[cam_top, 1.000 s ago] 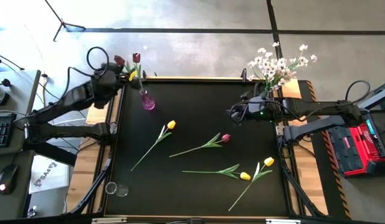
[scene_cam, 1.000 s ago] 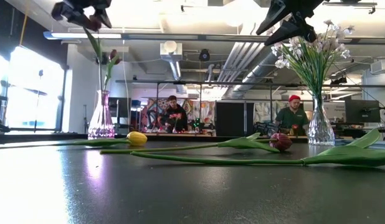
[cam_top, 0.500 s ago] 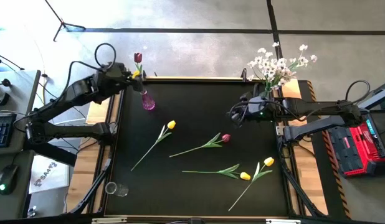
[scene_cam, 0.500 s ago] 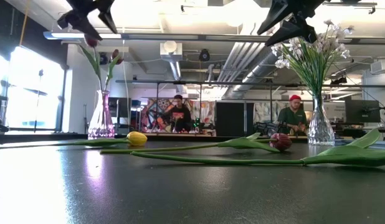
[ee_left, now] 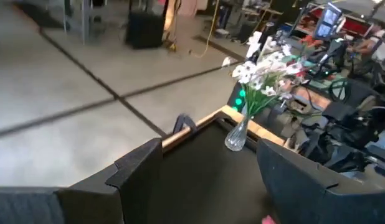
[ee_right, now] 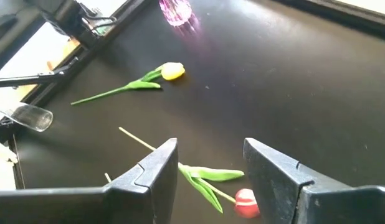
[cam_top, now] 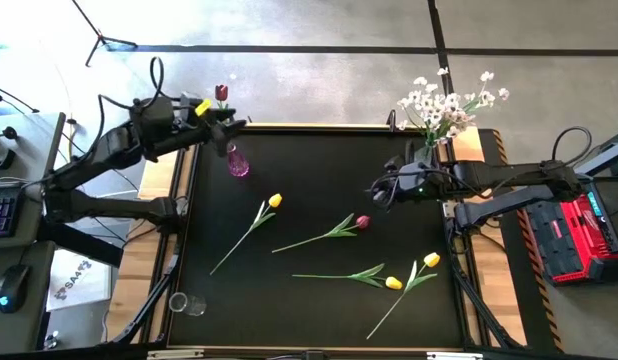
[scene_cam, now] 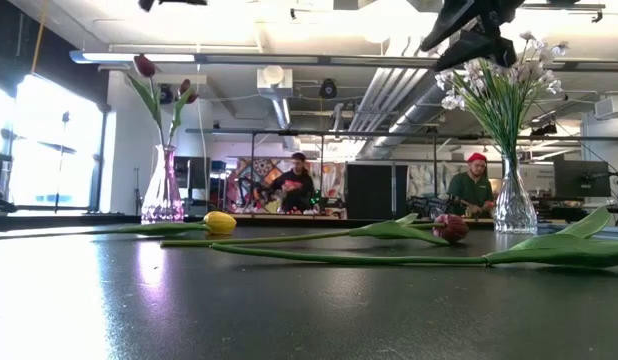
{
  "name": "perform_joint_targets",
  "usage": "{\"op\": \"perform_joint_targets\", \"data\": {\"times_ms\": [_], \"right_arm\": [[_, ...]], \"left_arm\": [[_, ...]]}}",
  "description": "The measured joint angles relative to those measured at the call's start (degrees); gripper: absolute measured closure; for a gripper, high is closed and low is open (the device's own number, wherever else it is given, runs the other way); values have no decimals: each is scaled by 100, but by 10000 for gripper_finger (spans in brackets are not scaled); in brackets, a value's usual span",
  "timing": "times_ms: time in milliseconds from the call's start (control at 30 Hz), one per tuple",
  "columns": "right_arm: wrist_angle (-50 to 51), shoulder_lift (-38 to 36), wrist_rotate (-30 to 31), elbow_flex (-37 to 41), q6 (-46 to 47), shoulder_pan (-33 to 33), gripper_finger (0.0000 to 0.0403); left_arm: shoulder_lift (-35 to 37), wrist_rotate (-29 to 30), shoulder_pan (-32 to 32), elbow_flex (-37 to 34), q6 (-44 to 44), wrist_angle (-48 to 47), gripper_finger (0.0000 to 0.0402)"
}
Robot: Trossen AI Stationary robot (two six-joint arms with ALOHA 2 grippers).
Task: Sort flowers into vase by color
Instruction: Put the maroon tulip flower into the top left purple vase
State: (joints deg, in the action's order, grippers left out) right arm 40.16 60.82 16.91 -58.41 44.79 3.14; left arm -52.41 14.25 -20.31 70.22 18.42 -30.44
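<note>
Dark red blooms of two tulips are seen standing in the pink vase [cam_top: 237,165] at the far left of the black desk [cam_top: 319,160], and white sprays [cam_top: 447,103] fill the clear vase [scene_cam: 514,211] at the far right. Four flowers are left lying on the desk: a yellow tulip [cam_top: 274,201] left of centre, a red tulip [cam_top: 362,222] in the middle, and two more yellow tulips [cam_top: 393,283] [cam_top: 431,260] nearer and to the right. An empty glass [cam_top: 187,304] lies at the near left corner. The left hand [cam_top: 229,124] is held high over the pink vase, its fingers spread and empty. The right hand [cam_top: 377,190] hovers above the desk just beyond the red tulip, also open with nothing held. The flowers are judged to be light, with thin springy stems and soft heads that would crush or slip; each is best taken by the stem, near the leaves, where the weight balances. The red tulip appears the likeliest next pick.
</note>
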Motion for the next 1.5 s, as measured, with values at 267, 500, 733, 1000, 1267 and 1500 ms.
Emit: {"op": "perform_joint_targets", "data": {"times_ms": [267,500,733,1000,1267,1500], "right_arm": [[406,0,-51,0,172,90,231],[817,0,-87,0,302,105,231],[1613,0,-94,0,638,105,231],[1647,0,63,0,772,105,231],[1661,0,63,0,768,105,231],[1661,0,-48,0,675,105,231]], "left_arm": [[-718,-172,896,78,-768,997,157],[-2307,-325,1689,60,-712,987,164],[-3899,-708,2027,62,-348,1300,165],[-5338,-1481,2159,63,-215,2535,166],[-6248,-1515,2322,65,-751,2716,183],[-6683,-1330,2415,83,-282,2637,209]]}}
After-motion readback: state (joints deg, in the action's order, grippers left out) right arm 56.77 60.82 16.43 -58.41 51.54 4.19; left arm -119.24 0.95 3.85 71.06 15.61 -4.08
